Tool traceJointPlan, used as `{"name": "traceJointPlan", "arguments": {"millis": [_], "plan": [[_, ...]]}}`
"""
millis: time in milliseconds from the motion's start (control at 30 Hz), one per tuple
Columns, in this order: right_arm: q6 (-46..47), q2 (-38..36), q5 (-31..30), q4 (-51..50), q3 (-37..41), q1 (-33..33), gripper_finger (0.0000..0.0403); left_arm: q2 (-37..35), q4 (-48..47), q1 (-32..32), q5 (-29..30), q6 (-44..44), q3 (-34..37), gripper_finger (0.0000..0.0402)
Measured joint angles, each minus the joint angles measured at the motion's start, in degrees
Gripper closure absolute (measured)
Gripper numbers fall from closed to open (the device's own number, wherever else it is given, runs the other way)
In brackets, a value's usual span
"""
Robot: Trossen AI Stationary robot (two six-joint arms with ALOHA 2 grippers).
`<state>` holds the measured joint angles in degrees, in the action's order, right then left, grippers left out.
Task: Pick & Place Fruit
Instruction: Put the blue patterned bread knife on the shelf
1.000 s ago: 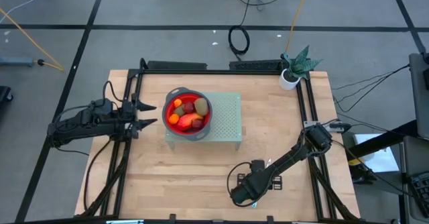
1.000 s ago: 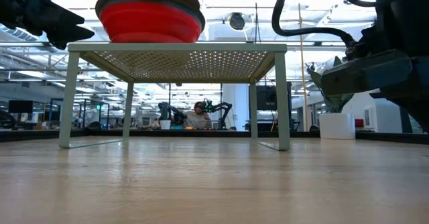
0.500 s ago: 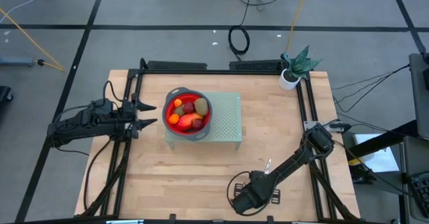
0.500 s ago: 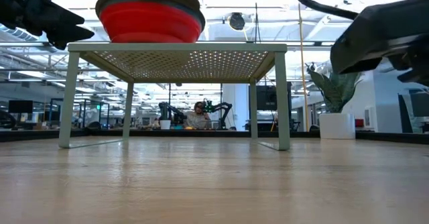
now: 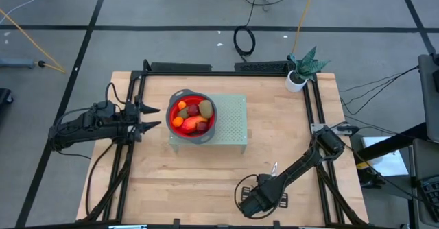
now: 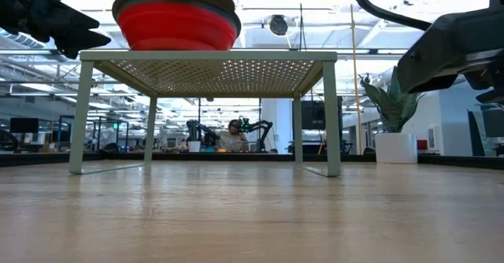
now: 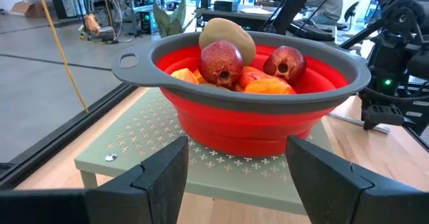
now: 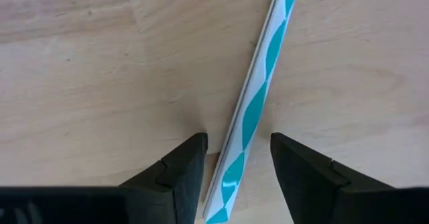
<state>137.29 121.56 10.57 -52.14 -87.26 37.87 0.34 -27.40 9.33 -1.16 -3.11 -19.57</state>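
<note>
A: From above, where is the fruit?
B: Piled in the red bowl, which sits on the left end of a pale green rack in the middle of the bench. The left tool waits just left of the bowl, its fingers spread and nothing between them. The right tool hangs low over the bench's near edge, well apart from the bowl. A potted plant stands at the far right corner.

A: And level with the bench?
B: The bowl tops the rack. The left tool shows as dark fingers beside the bowl's rim. The right arm fills the upper right. No fruit is seen from here.

A: The left wrist view?
B: The bowl is straight ahead between the spread fingers. Two dark red fruits, an olive-brown one and orange ones rise above its rim.

A: The right wrist view?
B: A slim silver-and-blue knife lies on the wood. The fingers stand apart on either side of its near end, not pinching it.
</note>
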Motion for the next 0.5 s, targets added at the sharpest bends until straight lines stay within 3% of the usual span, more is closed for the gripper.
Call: {"name": "traceJointPlan", "arguments": {"millis": [233,500], "plan": [[-0.55,0.01,-1.13,2.87,2.33,-0.02,0.0249,0.00,0.02,-0.01,0.01,-0.17,0.00,0.0151],[-2.52,0.25,-2.08,2.75,2.62,-0.53,0.0349,0.02,0.09,-0.01,0.01,-0.17,0.00,0.0151]]}}
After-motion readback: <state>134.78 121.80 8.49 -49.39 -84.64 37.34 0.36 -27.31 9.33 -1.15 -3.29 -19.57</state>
